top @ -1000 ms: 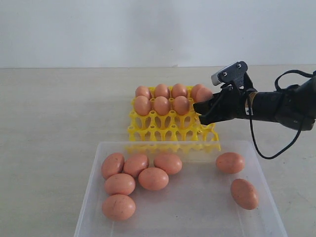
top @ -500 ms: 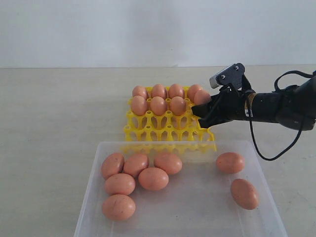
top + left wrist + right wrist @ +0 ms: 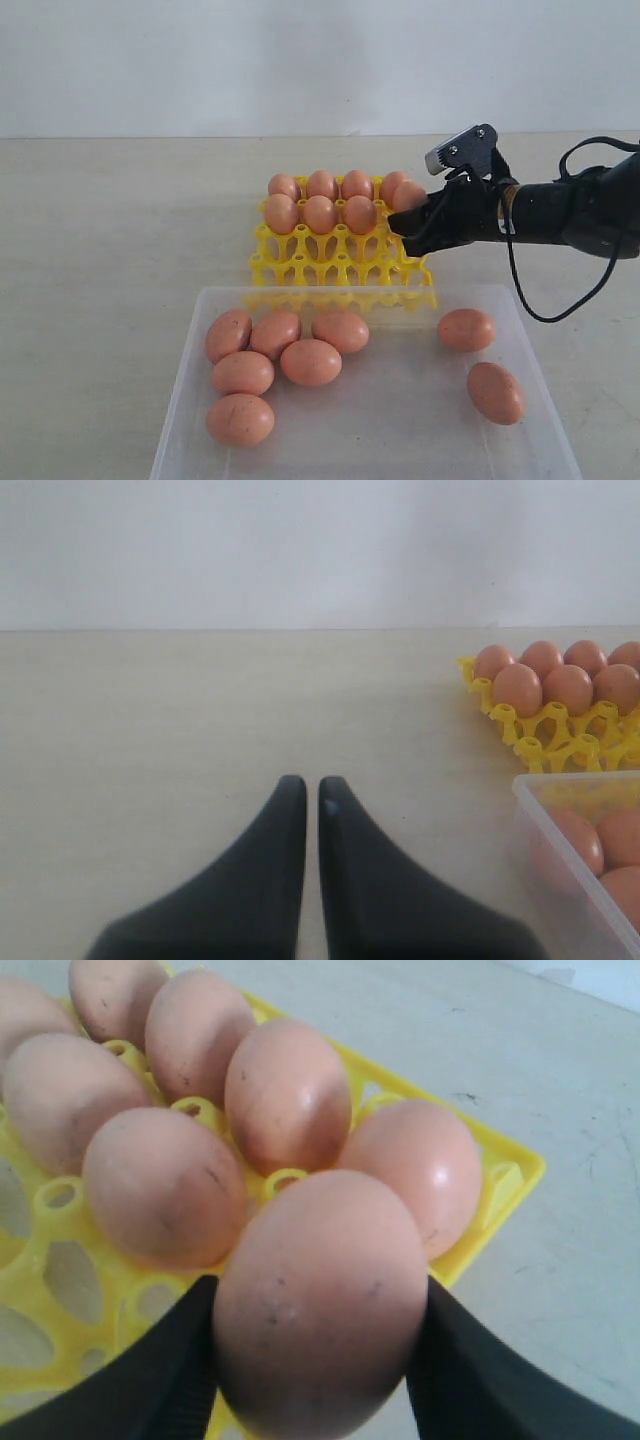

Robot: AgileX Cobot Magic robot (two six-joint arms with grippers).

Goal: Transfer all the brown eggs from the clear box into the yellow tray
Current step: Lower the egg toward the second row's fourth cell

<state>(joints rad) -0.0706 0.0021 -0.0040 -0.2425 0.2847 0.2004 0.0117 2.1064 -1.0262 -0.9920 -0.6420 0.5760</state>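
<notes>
The right claw (image 3: 318, 1380) is gripping one brown egg (image 3: 409, 195) between its fingers, holding it at the right end of the second row of the yellow tray (image 3: 330, 265); seven eggs (image 3: 320, 214) are sitting in the tray's two far rows; eight more eggs (image 3: 310, 362) are lying in the clear box (image 3: 410, 400), six clustered left, two right; the left claw (image 3: 304, 790) is hanging over the tabletop (image 3: 120, 220), fingers drawn narrow and holding nothing.
</notes>
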